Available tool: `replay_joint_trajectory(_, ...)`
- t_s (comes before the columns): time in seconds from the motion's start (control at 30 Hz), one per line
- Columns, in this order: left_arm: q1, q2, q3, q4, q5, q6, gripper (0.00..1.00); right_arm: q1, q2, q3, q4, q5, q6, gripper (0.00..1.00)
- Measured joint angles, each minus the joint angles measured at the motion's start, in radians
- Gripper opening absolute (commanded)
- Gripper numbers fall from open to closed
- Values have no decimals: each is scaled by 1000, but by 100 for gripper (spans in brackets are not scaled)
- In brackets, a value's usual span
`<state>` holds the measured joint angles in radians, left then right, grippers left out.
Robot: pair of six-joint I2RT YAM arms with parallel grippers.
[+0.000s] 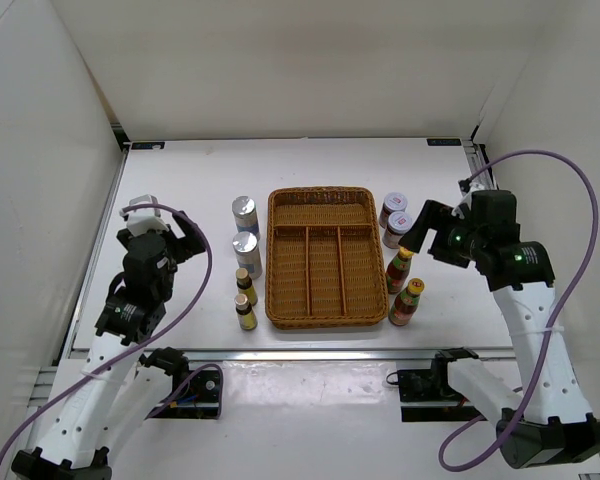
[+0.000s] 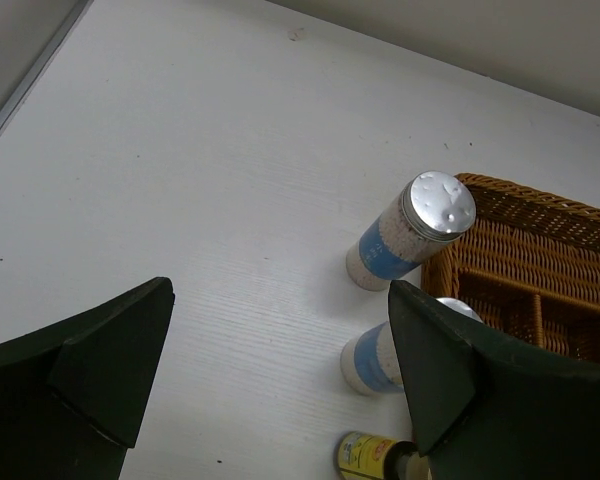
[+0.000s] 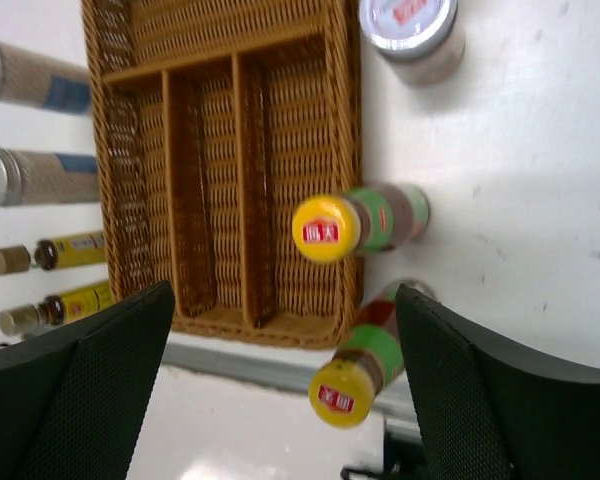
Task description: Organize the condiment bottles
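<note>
Silver-topped shaker (image 2: 368, 357) half hidden behind wide-open, empty left hand (image 2: 280, 292); right hand (image 3: 282, 295) likewise wide-open, empty.

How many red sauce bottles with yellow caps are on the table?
2. One yellow-capped sauce bottle stands just right of the wicker tray, against its right wall; the other stands beside the tray's near right corner. None seems hidden.

A left gripper finger (image 2: 480, 400) hides part of the nearer shaker (image 2: 365, 357). The frame's top edge crops one jar (image 3: 412, 28).
</note>
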<state>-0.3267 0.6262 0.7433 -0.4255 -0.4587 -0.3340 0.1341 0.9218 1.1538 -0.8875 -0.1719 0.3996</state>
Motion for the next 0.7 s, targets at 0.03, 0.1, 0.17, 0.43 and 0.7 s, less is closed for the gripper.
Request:
replay_joint_trajectory(0.03,0,-1,0,0,0,-2,99,9,0,0,-24,6,7,92)
replay_joint_trajectory(0.1,-1,-2,0,0,1,-6,99,29,0,0,-70,14,21,90)
replay_joint_trajectory(0.17,-1,-2,0,0,2,-8,99,58,-3,-3,-107,25,45,87)
replay_joint_trajectory(0.43,-3,-2,0,0,2,-8,99,180,-14,-106,-194,131,167,76)
replay_joint_trajectory(0.7,-3,-2,0,0,2,-8,99,282,27,-121,-259,296,264,74)
